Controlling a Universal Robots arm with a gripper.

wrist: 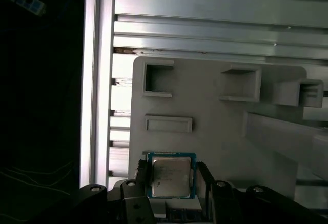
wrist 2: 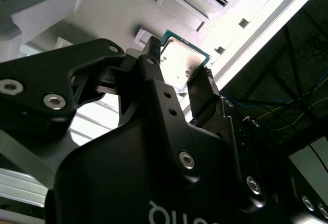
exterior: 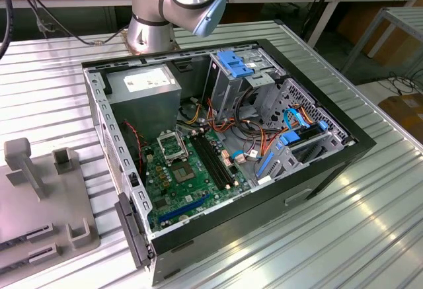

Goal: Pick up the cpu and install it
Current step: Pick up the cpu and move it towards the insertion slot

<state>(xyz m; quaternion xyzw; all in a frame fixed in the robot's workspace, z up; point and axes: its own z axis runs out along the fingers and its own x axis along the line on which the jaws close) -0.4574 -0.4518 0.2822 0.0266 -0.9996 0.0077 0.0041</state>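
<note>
The cpu [wrist: 170, 176], a small silvery square chip with a green rim, sits between my gripper's [wrist: 172, 171] two black fingers [wrist: 142, 177] just above a grey plastic holder [wrist: 220, 137]. In the second wrist view the cpu [wrist 2: 180, 57] is pinched at its two opposite edges by my gripper [wrist 2: 177, 61], whose fingertips [wrist 2: 152, 49] touch it on either side. The gripper is shut on the cpu. In the exterior view the open computer case [exterior: 225, 150] lies on the table, and the metal-framed socket [exterior: 173, 147] sits on its green motherboard.
The grey holder has several square recesses [wrist: 156, 78] and upright blocks. Ribbed aluminium table slats [wrist: 205, 19] run beside it. In the exterior view a grey fixture [exterior: 39, 196] lies at the left of the case, the arm's base [exterior: 155, 18] stands behind it, and cables and drive cages crowd the case's far side.
</note>
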